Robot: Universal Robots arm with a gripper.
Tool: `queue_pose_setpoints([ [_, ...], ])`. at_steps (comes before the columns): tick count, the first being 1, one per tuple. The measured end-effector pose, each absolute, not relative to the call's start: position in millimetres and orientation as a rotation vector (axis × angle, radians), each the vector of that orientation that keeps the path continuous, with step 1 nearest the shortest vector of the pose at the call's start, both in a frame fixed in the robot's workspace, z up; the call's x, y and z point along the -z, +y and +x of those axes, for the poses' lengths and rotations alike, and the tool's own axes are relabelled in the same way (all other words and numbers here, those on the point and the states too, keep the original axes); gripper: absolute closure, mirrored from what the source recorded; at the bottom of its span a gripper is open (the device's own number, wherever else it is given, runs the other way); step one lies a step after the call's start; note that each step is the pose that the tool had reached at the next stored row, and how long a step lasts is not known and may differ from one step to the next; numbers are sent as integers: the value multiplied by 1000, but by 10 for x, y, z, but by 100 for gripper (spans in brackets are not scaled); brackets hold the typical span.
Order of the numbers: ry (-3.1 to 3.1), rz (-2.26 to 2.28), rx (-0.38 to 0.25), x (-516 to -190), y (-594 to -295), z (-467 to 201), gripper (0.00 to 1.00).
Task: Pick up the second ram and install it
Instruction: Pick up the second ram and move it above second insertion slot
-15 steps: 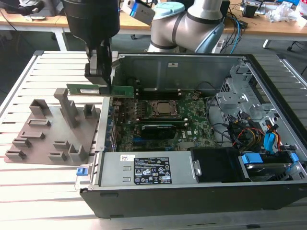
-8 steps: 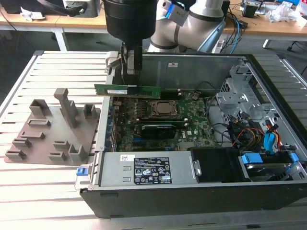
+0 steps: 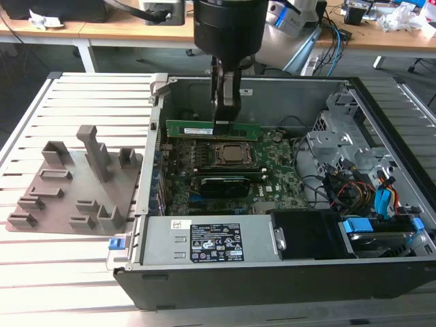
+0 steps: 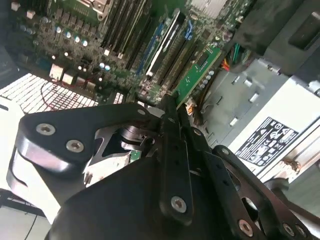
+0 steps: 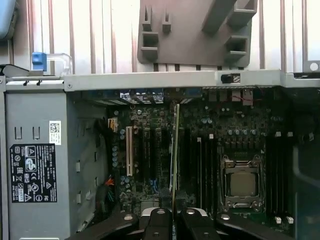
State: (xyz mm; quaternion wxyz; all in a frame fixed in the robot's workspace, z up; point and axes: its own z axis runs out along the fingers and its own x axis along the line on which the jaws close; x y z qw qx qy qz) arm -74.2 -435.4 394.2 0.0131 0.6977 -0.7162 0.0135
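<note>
Second ram (image 3: 191, 129) stands on edge over the motherboard (image 3: 279, 180), beside the processor (image 3: 225, 155). We see the fingers (image 3: 228, 102) clamped on it.

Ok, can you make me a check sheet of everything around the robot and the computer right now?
Surface: slatted metal table with an open computer case on it.
Job's things: ram held on edge over the motherboard, beside the socket; I cannot tell whether it sits in a slot.
Clutter: grey holder on the table, at the exterior view's left of the case.
End effector: shut on the ram.
Cables: coloured bundle inside the case, at the exterior view's right.
Surroundings: desks behind the table.
</note>
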Motion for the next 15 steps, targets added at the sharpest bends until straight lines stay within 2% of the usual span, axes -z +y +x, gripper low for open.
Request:
queue_pose_setpoints([
  [15,-2223,2166,-59,-3942,-4334,-52,86],
])
